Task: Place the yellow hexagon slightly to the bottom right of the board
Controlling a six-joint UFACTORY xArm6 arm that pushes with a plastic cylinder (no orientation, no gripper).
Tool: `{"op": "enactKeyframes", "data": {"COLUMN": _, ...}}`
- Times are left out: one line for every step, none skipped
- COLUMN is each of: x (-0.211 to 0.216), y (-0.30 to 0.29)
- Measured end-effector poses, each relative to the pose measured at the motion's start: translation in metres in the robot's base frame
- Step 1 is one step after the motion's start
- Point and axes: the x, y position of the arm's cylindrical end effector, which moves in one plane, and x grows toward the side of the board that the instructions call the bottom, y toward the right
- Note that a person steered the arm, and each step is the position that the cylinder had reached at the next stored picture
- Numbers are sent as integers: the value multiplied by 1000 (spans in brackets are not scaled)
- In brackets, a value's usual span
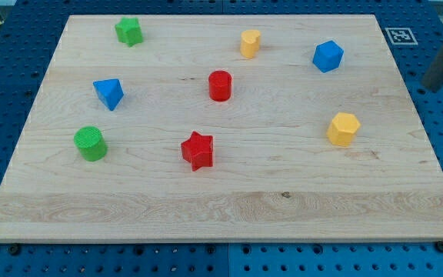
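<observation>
The yellow hexagon lies on the wooden board, right of centre and a little below mid-height. My rod comes in at the view's right edge, blurred; my tip is off the board's right side, up and to the right of the hexagon and well apart from it. It touches no block.
Other blocks on the board: a small yellow block, blue cube, red cylinder, red star, green star, blue triangular block, green cylinder. A printed marker sits by the top right corner.
</observation>
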Motion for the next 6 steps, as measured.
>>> {"op": "enactKeyframes", "data": {"x": 24, "y": -69}}
{"op": "enactKeyframes", "data": {"x": -11, "y": -108}}
{"op": "enactKeyframes", "data": {"x": -27, "y": -145}}
{"op": "enactKeyframes", "data": {"x": -7, "y": -174}}
{"op": "enactKeyframes", "data": {"x": 36, "y": -175}}
{"op": "enactKeyframes", "data": {"x": 89, "y": -149}}
